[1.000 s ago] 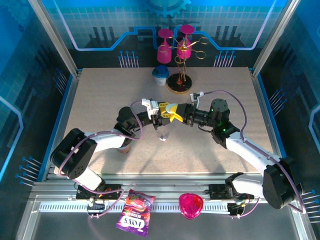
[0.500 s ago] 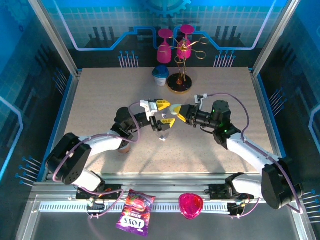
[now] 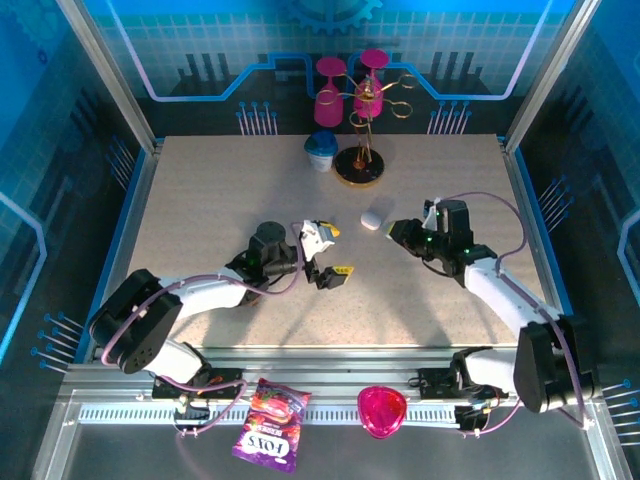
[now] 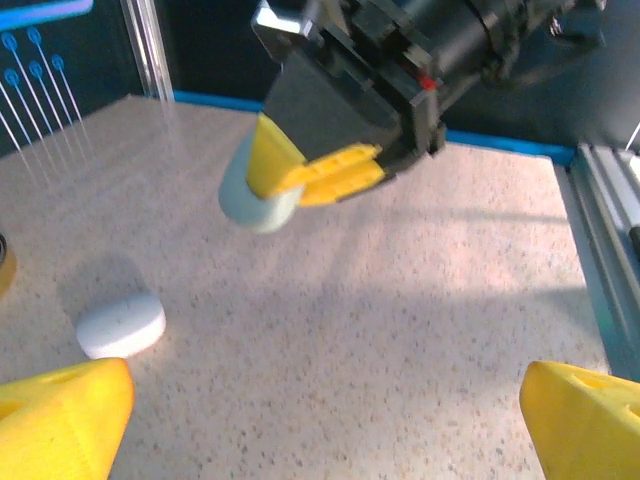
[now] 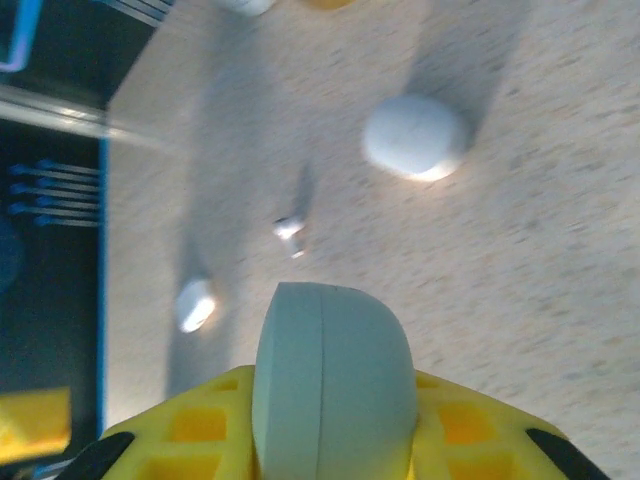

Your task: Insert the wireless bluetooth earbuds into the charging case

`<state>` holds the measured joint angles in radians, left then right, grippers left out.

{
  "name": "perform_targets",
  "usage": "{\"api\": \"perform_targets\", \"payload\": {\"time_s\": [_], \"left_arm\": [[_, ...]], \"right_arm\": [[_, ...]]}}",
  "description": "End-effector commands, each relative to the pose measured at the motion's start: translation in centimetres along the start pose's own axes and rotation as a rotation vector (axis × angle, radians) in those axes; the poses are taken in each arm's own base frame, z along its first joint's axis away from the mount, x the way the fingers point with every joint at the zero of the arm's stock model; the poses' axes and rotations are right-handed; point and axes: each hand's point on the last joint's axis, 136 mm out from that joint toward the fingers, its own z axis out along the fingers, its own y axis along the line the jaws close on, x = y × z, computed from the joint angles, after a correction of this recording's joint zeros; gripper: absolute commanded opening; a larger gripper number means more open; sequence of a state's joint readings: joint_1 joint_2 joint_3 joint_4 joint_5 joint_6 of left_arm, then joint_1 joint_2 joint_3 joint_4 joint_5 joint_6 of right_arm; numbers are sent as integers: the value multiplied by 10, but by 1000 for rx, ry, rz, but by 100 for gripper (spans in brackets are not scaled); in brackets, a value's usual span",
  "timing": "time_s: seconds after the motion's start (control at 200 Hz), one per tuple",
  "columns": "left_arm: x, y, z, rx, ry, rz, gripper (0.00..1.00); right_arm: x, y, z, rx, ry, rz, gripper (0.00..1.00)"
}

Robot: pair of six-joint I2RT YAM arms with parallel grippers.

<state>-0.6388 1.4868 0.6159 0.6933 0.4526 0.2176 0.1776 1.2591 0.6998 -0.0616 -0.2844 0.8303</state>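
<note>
My right gripper (image 5: 335,430) is shut on a pale rounded charging case (image 5: 335,350), held on edge between its yellow fingers (image 5: 190,430) above the table. In the left wrist view that right gripper (image 4: 295,185) and its case (image 4: 250,200) hang ahead of me. A second white case (image 5: 415,137) lies flat on the table (image 3: 200,200), also seen as the case (image 3: 372,219) and the case (image 4: 121,323). One tiny white earbud (image 5: 290,233) lies on the table beyond the held case. A blurred small white piece (image 5: 195,303) lies nearby. My left gripper (image 3: 330,252) stands wide open over bare table, its fingertips (image 4: 60,415) far apart and nothing between them.
At the back centre stand a blue-and-white cup (image 3: 321,152) and a gold rack (image 3: 361,165) with pink glasses. A snack bag (image 3: 268,424) and a pink dish (image 3: 381,410) lie on the near rail. Metal frame posts border the table.
The left gripper opened, letting go of the case both grippers held, and moved down. The right gripper pulled away right, keeping the case. The flat white case is now uncovered.
</note>
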Motion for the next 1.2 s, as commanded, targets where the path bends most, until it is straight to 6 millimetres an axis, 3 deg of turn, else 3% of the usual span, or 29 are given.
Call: {"api": "perform_targets", "payload": {"time_s": [0.0, 0.195, 0.38, 0.54, 0.715, 0.936, 1.081, 1.196], "left_arm": [[24, -9, 9, 10, 112, 61, 99], [30, -20, 15, 45, 161, 100, 99], [27, -22, 16, 55, 163, 92, 99], [28, -18, 19, 39, 166, 79, 99], [26, -9, 20, -8, 154, 58, 99], [26, 44, 2, -202, 180, -75, 100], [44, 85, -22, -379, 309, -144, 99], [58, 115, -44, -484, 402, -203, 99]], "right_arm": [[-19, -29, 12, 96, -13, -41, 24], [-33, -59, 46, 153, 27, -1, 25], [-28, -87, 65, 240, 88, 4, 27], [-31, -96, 64, 261, 81, 14, 31], [-43, -102, 49, 288, 41, 25, 52], [-57, -95, 15, 342, -32, -77, 75], [-58, -66, -1, 276, -63, -222, 100], [-49, -37, -3, 195, -61, -329, 100]]}}
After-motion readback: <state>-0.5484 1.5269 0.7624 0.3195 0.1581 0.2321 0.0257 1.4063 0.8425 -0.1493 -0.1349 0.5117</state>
